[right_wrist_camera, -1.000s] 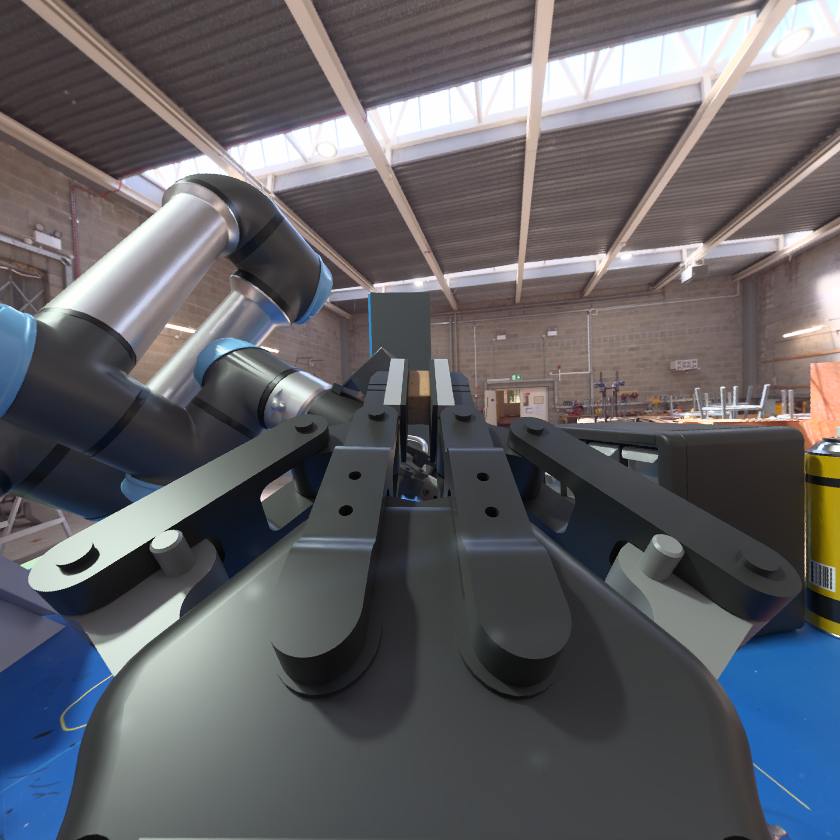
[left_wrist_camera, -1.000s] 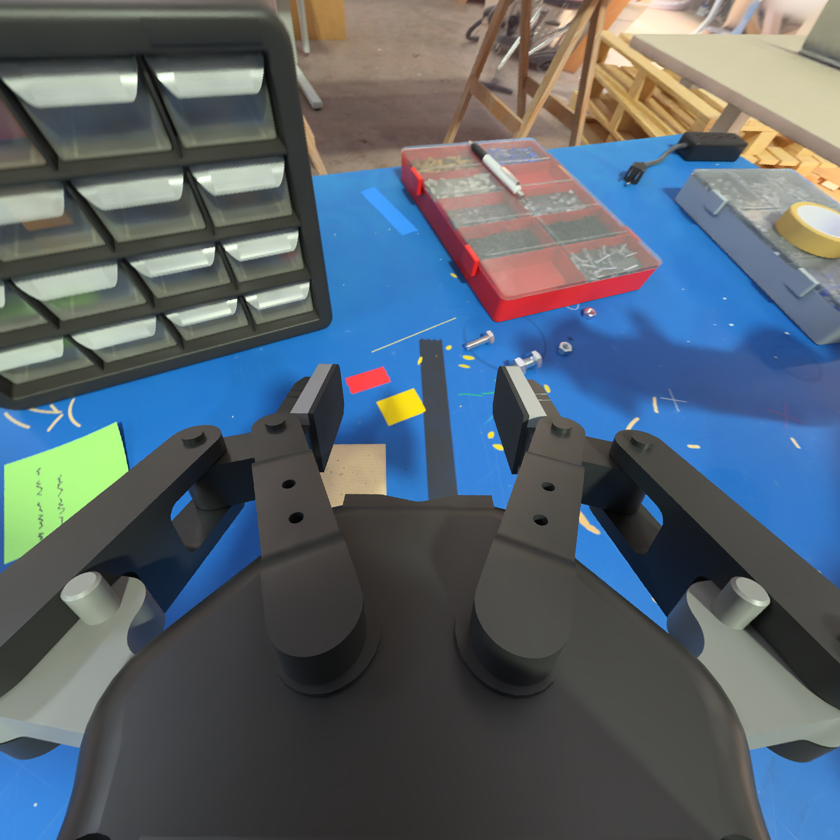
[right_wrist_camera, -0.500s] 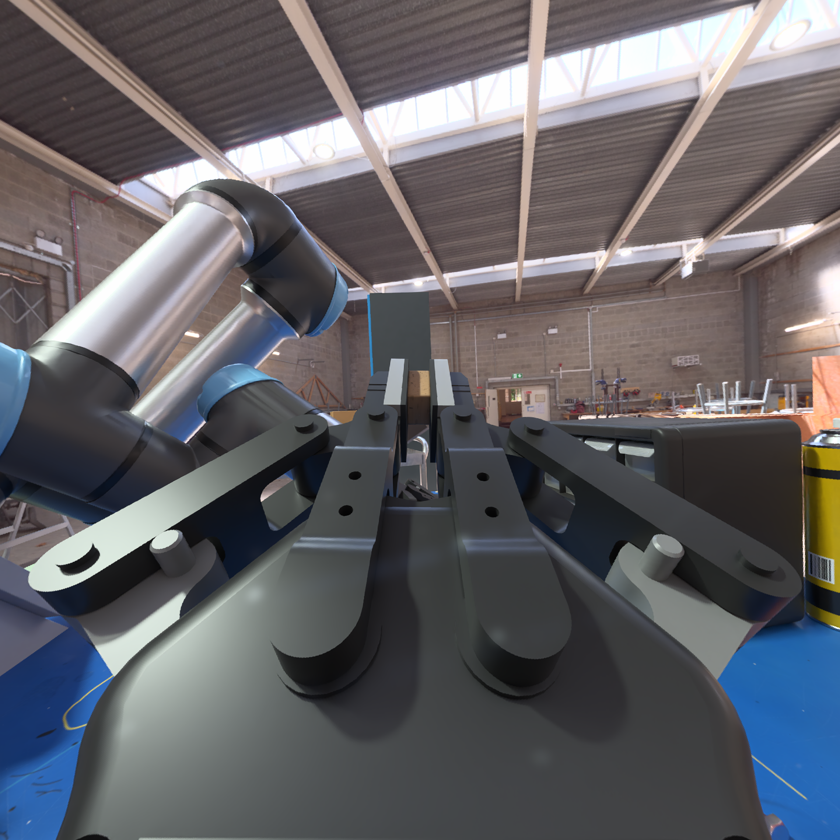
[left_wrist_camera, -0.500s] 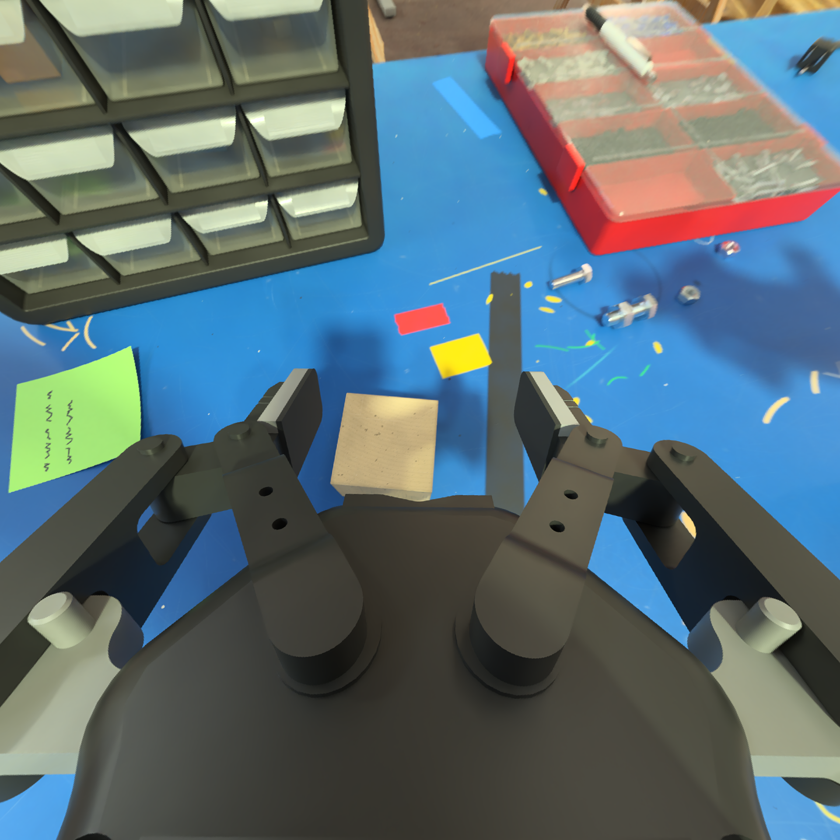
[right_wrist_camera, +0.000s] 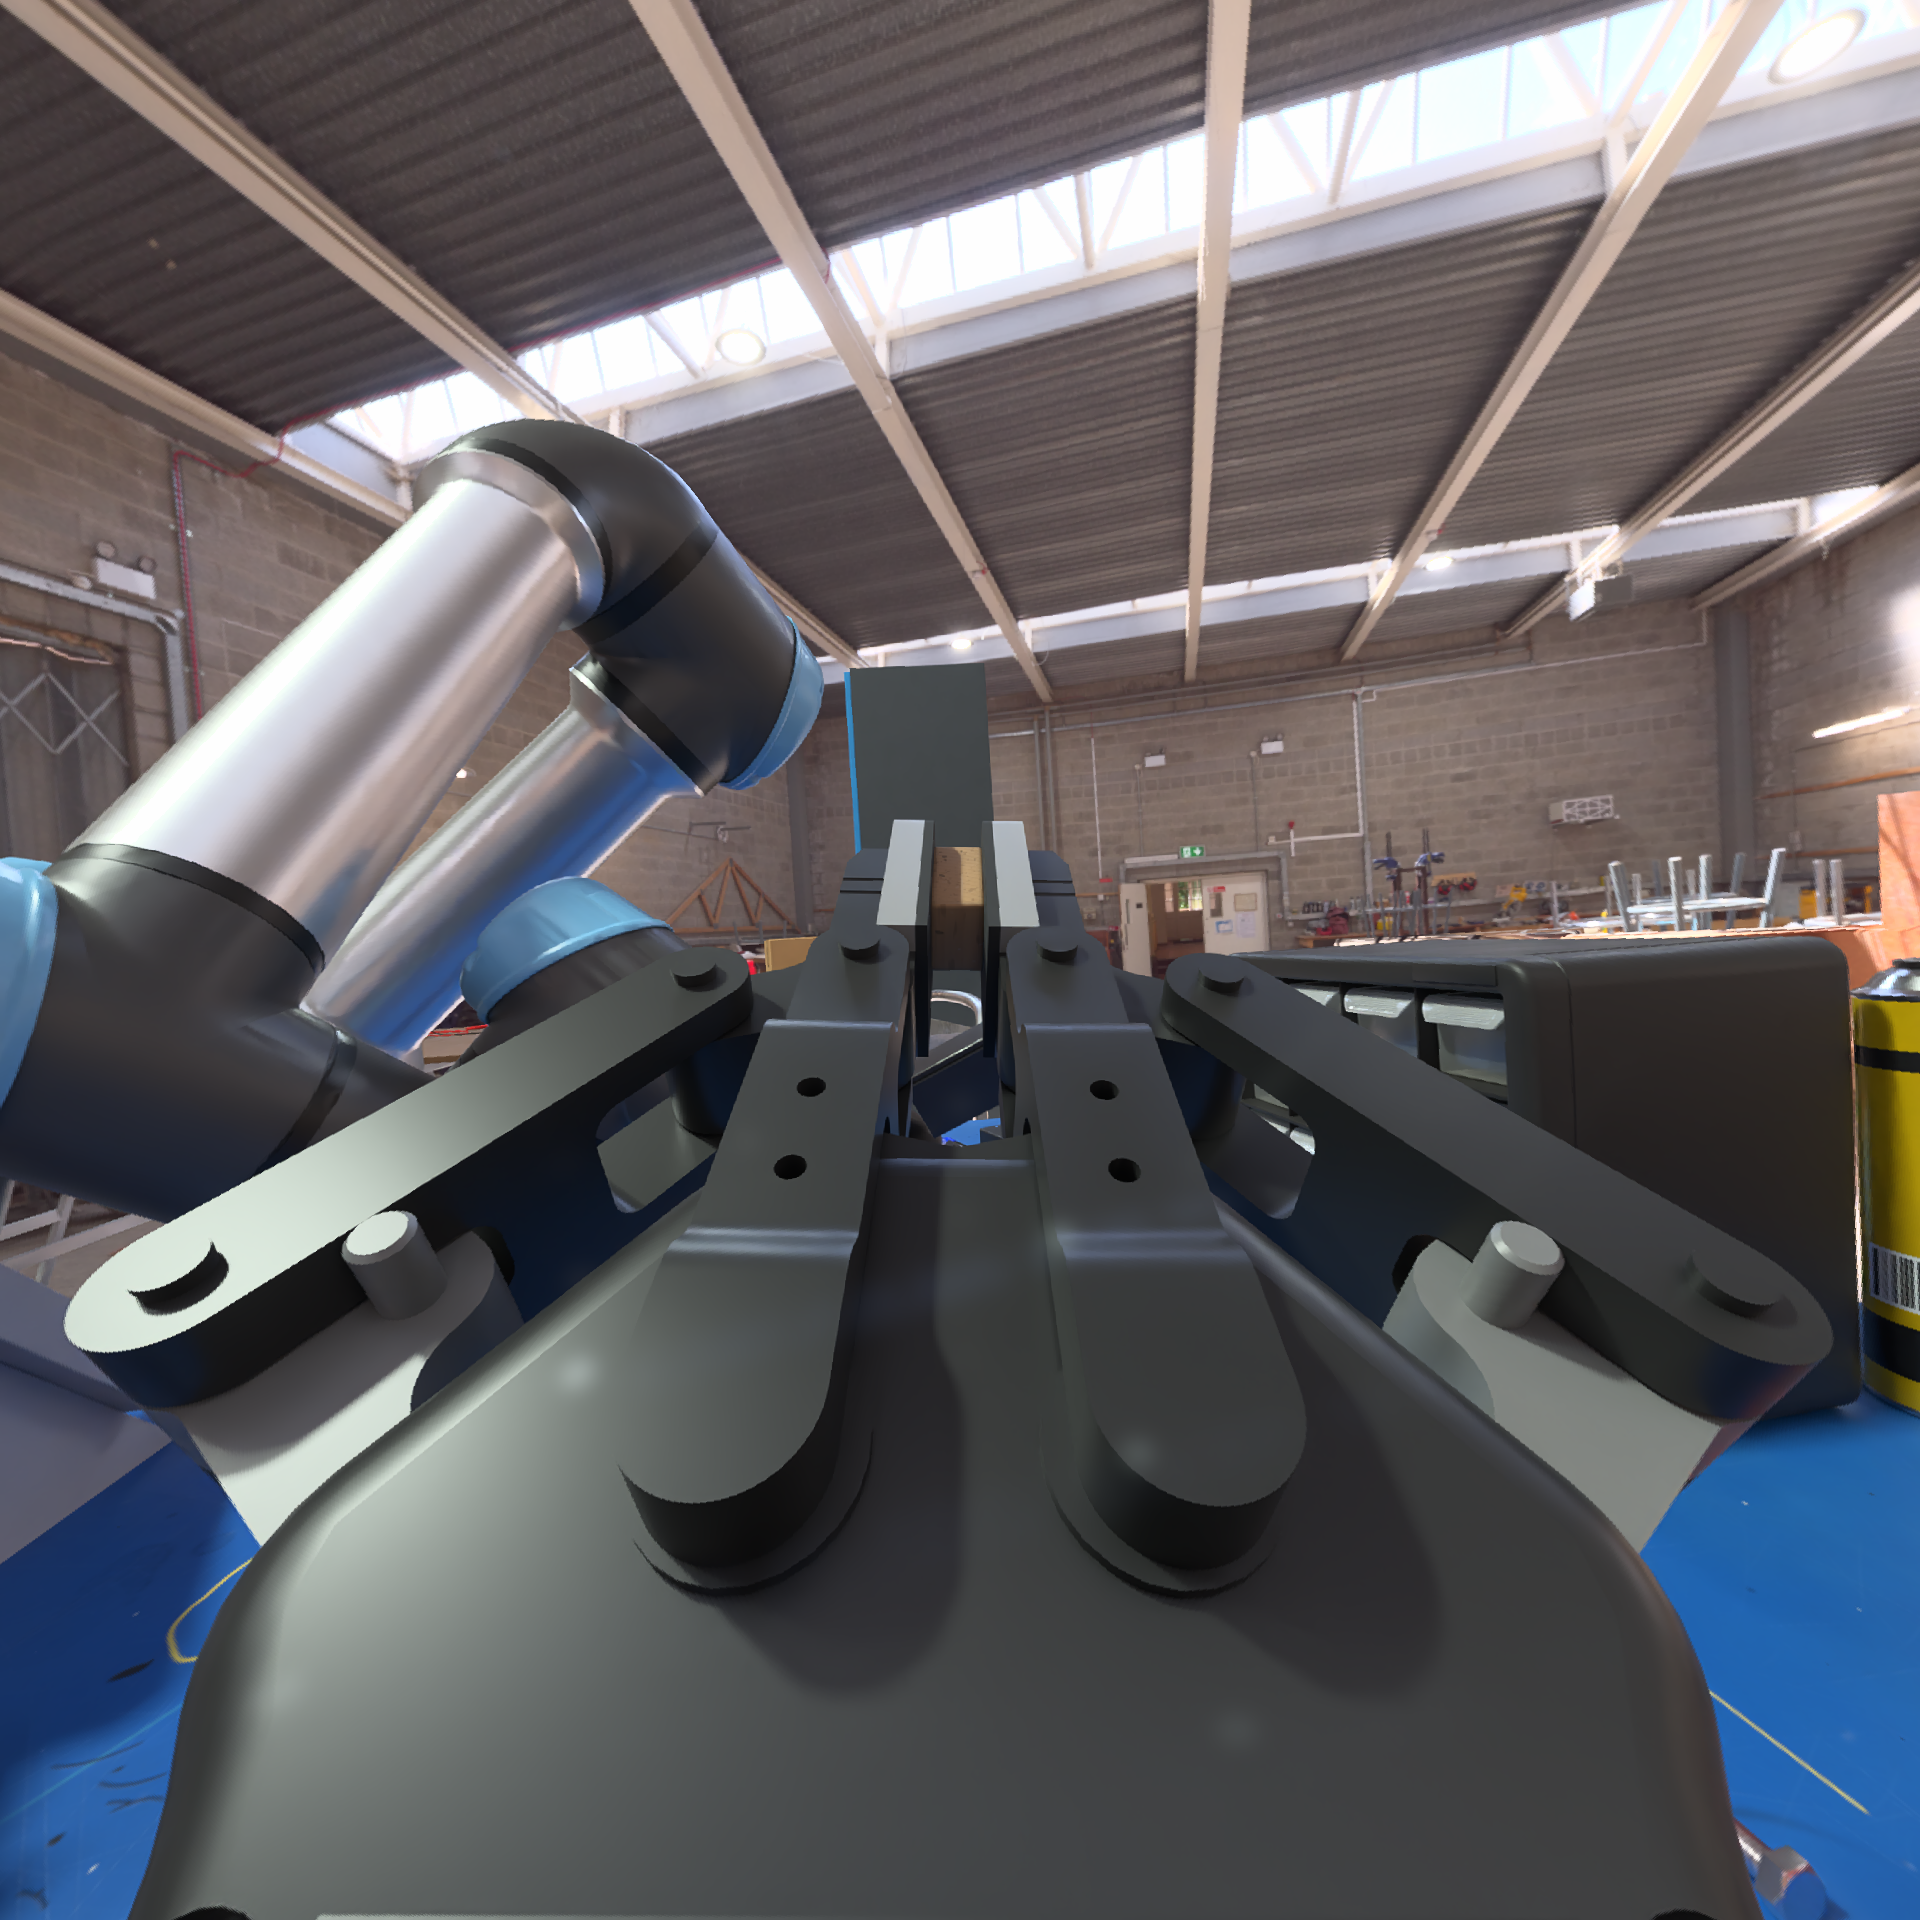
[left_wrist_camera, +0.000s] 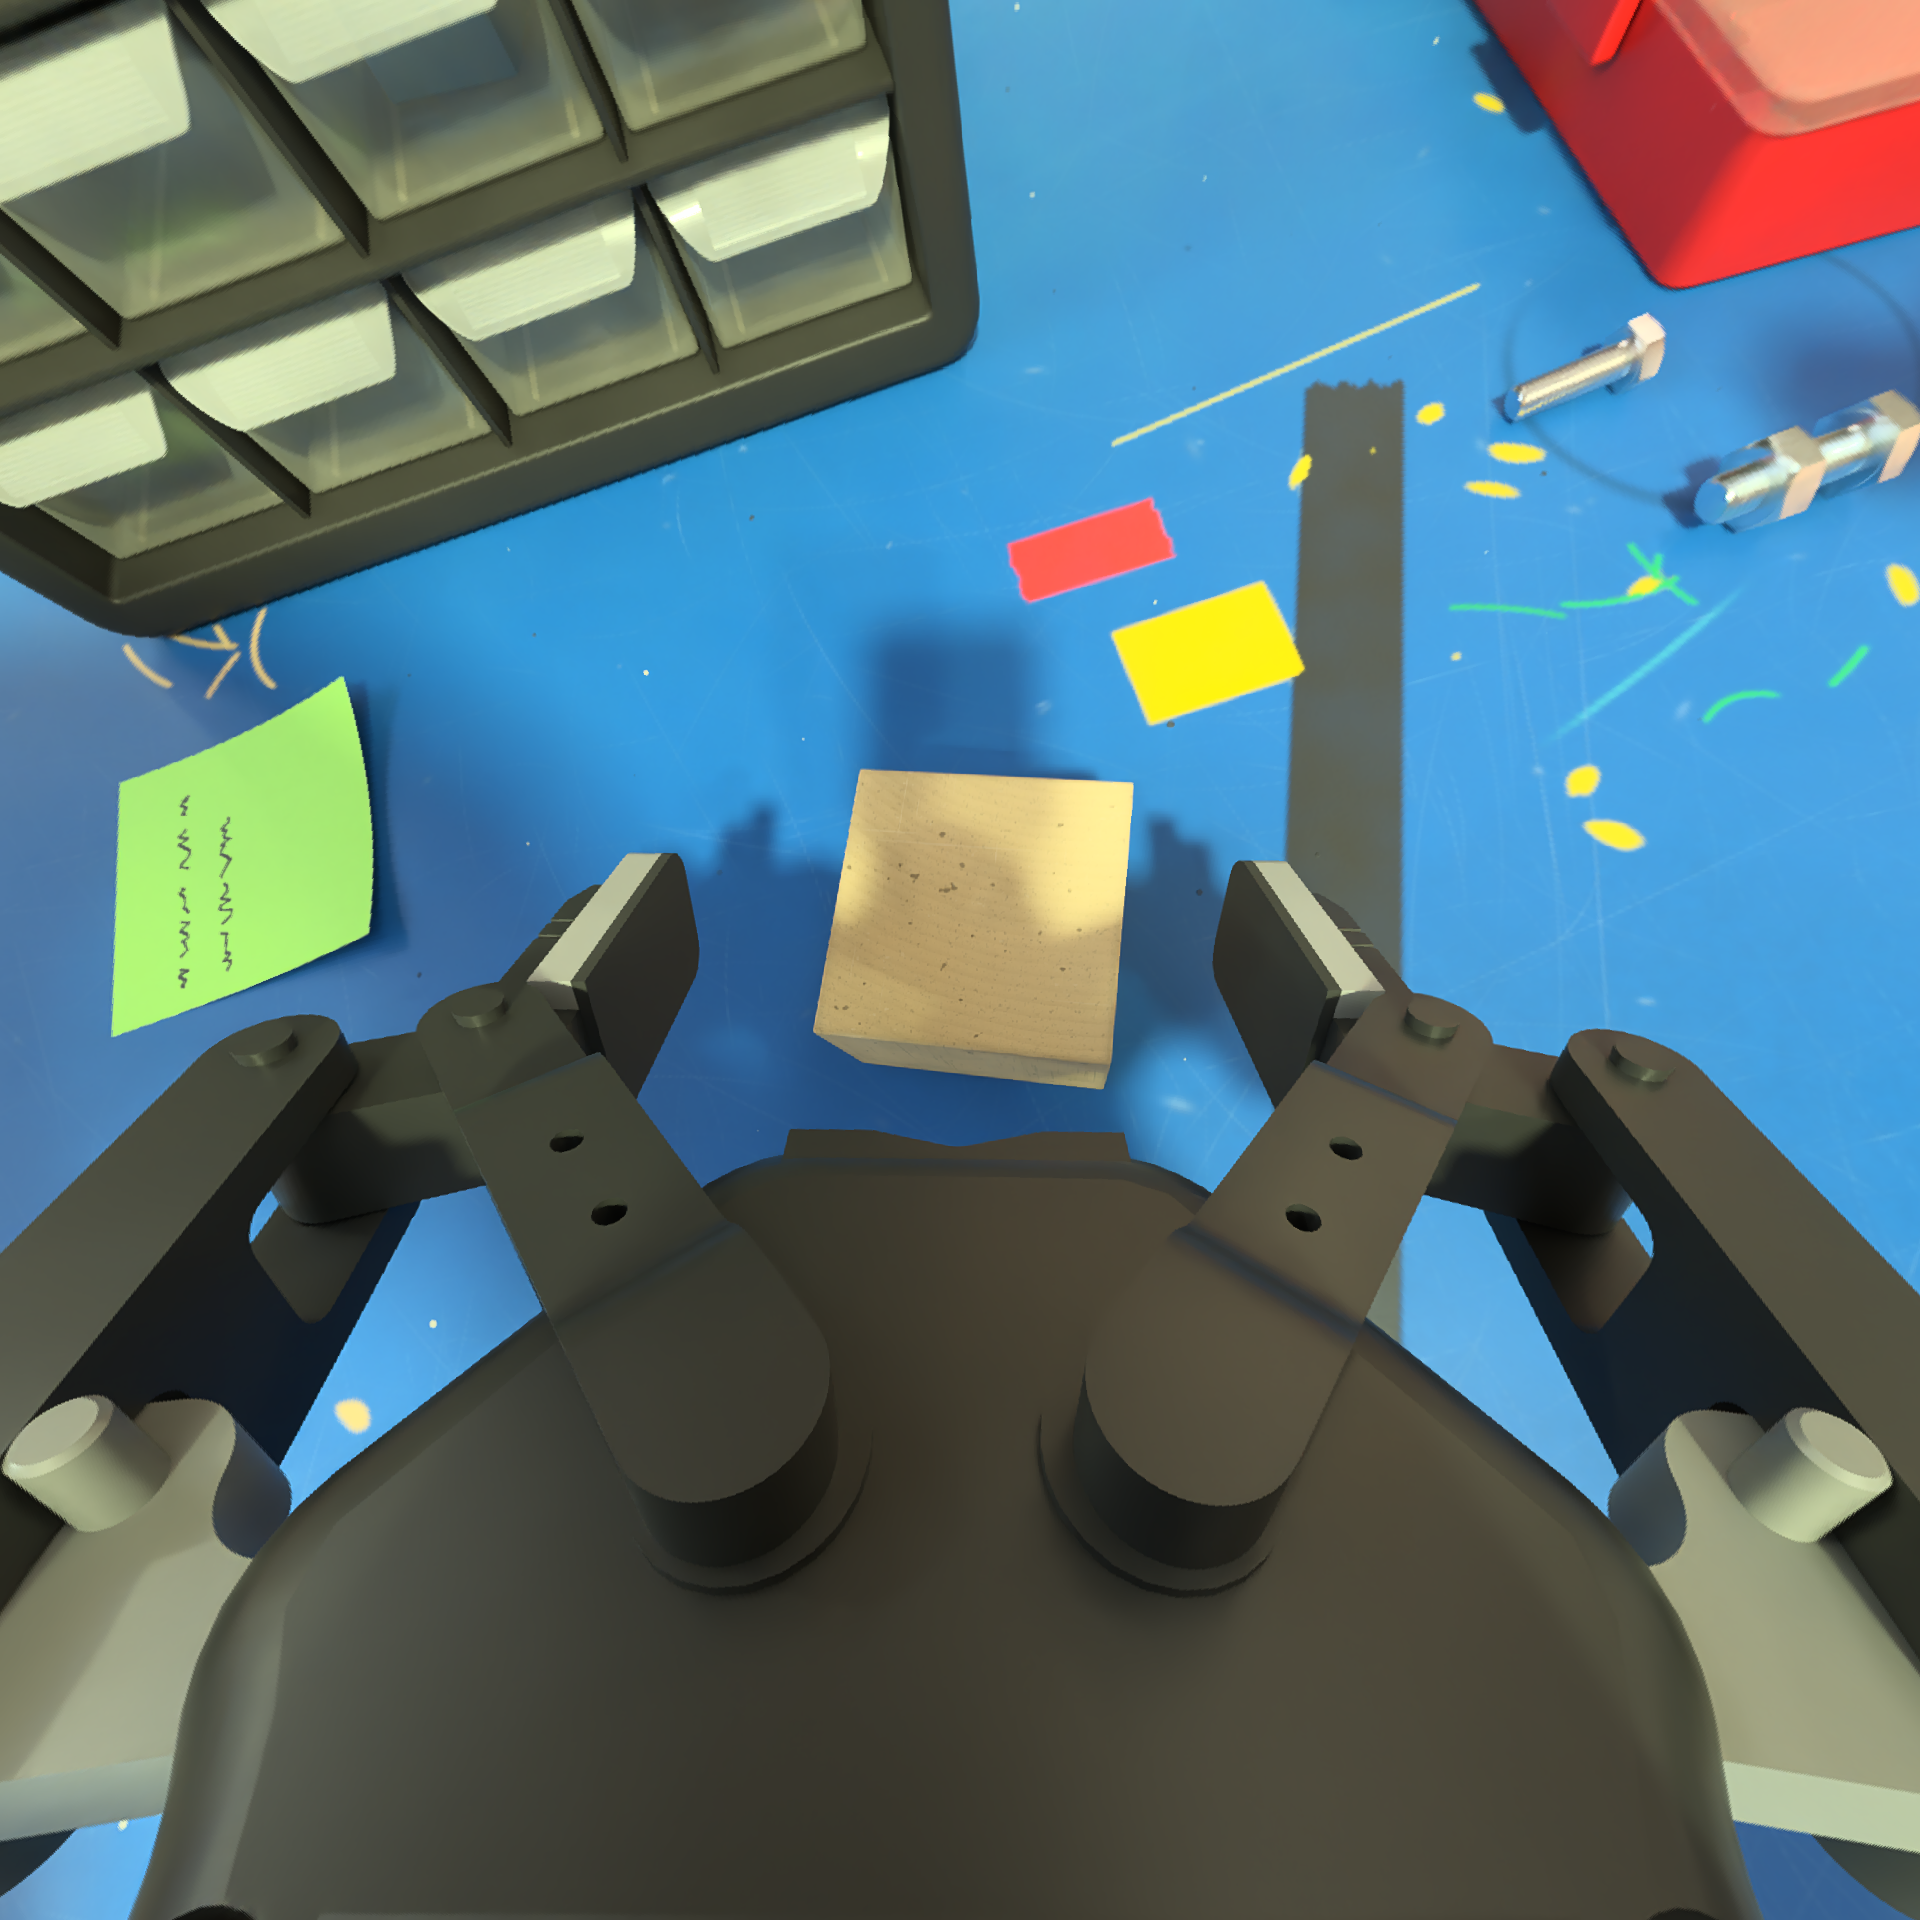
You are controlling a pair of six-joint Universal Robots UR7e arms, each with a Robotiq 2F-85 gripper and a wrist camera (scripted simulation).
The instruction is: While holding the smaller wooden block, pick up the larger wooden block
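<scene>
The larger wooden block [left_wrist_camera: 975, 925], a pale cube, sits on the blue table [left_wrist_camera: 727, 675] in the left wrist view. My left gripper [left_wrist_camera: 961, 914] is open above it, with one finger on each side of the block and not touching it. In the right wrist view my right gripper [right_wrist_camera: 957, 883] is shut on the smaller wooden block [right_wrist_camera: 957, 906], held up in the air and level with the hall's far wall. The left arm [right_wrist_camera: 416, 790] shows to its left.
A dark drawer cabinet [left_wrist_camera: 416, 260] stands behind the block at the left. A green note [left_wrist_camera: 244, 862], red tape [left_wrist_camera: 1091, 549], yellow tape [left_wrist_camera: 1205, 649], a grey strip [left_wrist_camera: 1351, 675] and bolts [left_wrist_camera: 1590, 364] lie around. A red parts box [left_wrist_camera: 1766, 135] is far right. A yellow can [right_wrist_camera: 1886, 1184] stands right.
My left gripper has tilted down and moved closer to the table, bringing the larger block between its open fingers. The right gripper has kept still with the small block.
</scene>
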